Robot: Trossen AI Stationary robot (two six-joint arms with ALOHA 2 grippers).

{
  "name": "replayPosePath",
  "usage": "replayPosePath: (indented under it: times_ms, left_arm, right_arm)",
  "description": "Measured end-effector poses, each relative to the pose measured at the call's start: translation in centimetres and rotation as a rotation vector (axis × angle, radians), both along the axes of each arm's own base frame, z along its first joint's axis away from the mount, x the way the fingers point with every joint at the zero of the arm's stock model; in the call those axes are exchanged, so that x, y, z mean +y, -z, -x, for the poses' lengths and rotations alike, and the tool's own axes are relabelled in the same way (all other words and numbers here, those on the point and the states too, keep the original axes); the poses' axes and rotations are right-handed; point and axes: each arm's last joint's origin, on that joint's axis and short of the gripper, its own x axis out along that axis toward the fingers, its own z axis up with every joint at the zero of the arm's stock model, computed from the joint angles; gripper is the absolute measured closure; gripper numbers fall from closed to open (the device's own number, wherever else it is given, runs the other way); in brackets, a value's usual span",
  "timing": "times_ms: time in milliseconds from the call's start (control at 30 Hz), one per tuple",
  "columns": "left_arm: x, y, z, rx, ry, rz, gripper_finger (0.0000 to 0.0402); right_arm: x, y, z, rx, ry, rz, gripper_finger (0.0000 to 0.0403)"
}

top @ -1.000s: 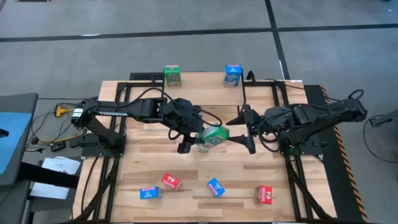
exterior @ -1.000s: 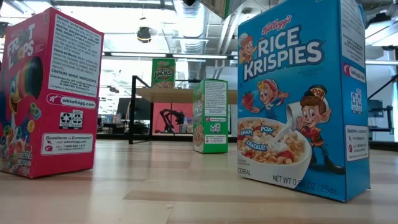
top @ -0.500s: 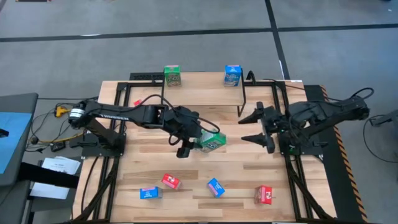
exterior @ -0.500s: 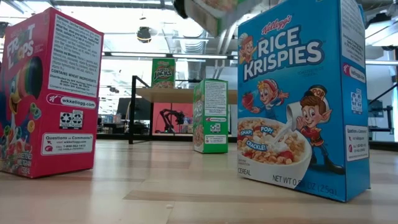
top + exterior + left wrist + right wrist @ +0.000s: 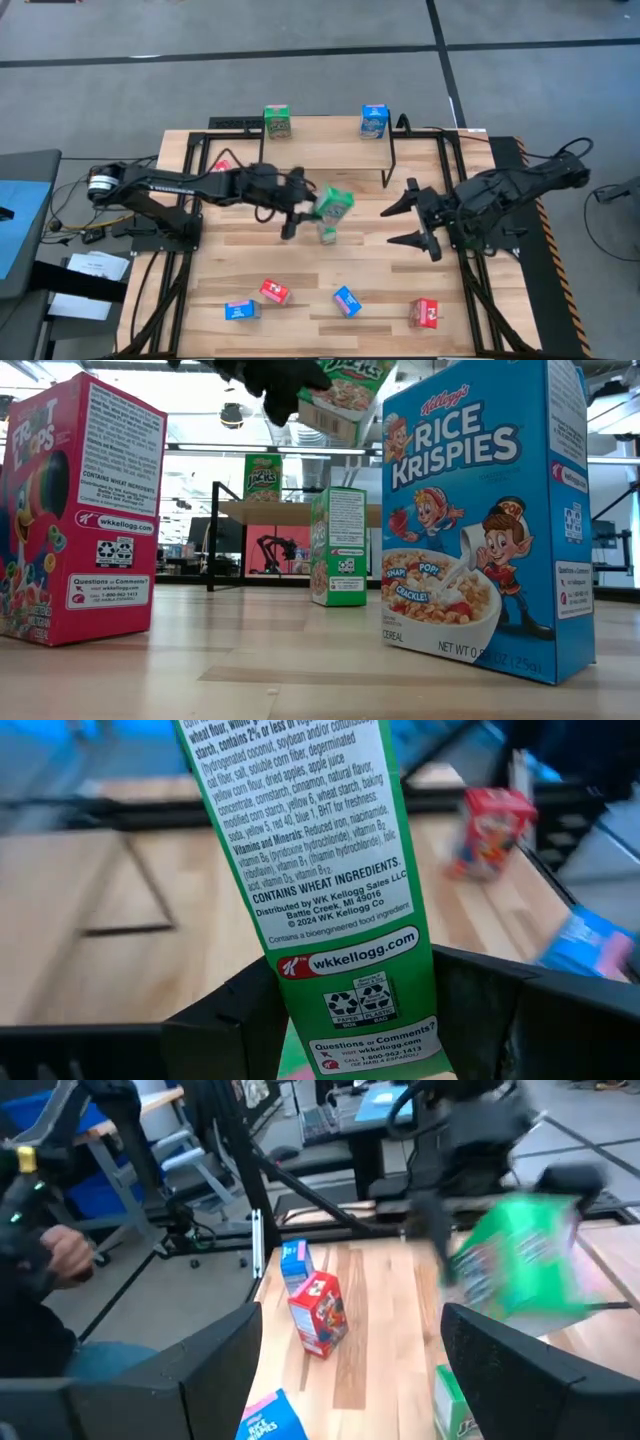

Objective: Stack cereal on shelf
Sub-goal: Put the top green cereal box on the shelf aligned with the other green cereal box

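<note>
Barely starting: left hand (image 5: pixel 305 212) pinching a green box (image 5: pixel 333 205), right hand (image 5: pixel 412 214) spreading empty; two boxes sitting on shelf (image 5: pixel 325 127), rest waiting.

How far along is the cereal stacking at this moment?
Early stage. Done: a green box and a blue box stand on the shelf. In hand: the left claw carries another green box above the table; the right claw hangs open, empty. Left: the loose boxes along the table's near edge, such as a red box.
</note>
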Motion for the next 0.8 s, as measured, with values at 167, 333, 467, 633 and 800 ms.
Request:
replayPosePath:
  times_ms: [167,333,467,633,800]
  left_arm:
    - [2.0,1.2,2.2,-0.095,-0.076,-0.075,0.0213]
    - [3.8,1.7,4.1,-0.165,-0.150,-0.151,0.0213]
    - [5.2,2.2,5.4,-0.164,-0.202,-0.187,0.0213]
    - [7.3,3.1,7.0,-0.131,-0.271,-0.203,0.0213]
    - [9.5,3.5,8.5,-0.133,-0.263,-0.169,0.0213]
  right_arm:
    - [0.3,0.6,-0.8,0.032,0.001,0.013,0.0072]
    - [0.4,0.9,-1.2,0.049,0.001,0.020,0.0072]
    - [0.4,0.8,-1.2,0.043,0.002,0.018,0.0072]
    - [0.4,0.8,-1.1,0.042,0.002,0.017,0.0072]
    - [0.4,0.8,-1.1,0.042,0.002,0.017,0.0072]
